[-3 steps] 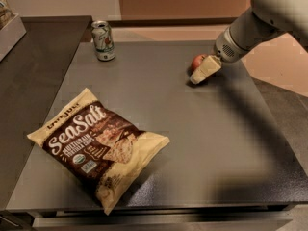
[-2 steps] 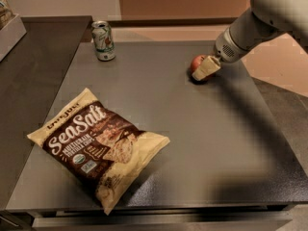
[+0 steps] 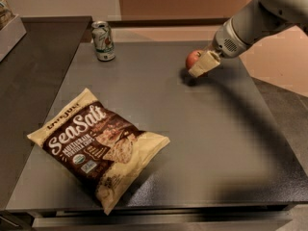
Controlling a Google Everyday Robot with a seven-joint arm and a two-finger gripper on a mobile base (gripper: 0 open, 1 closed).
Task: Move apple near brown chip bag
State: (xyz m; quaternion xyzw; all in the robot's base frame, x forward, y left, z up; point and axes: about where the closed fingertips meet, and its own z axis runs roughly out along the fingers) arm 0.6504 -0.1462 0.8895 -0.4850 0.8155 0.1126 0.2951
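I see the gripper (image 3: 196,66) clamped on the apple (image 3: 193,57), toward the back of the table (image 3: 216,143), right of centre. The brown chip bag (image 3: 98,146) lies well apart, front-left. The drink can (image 3: 103,41) stands at the back-left, aside from both.

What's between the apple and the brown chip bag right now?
In the camera view, only bare table lies between the apple and the brown chip bag. The can stands back left, off that line. The tool is at the apple.
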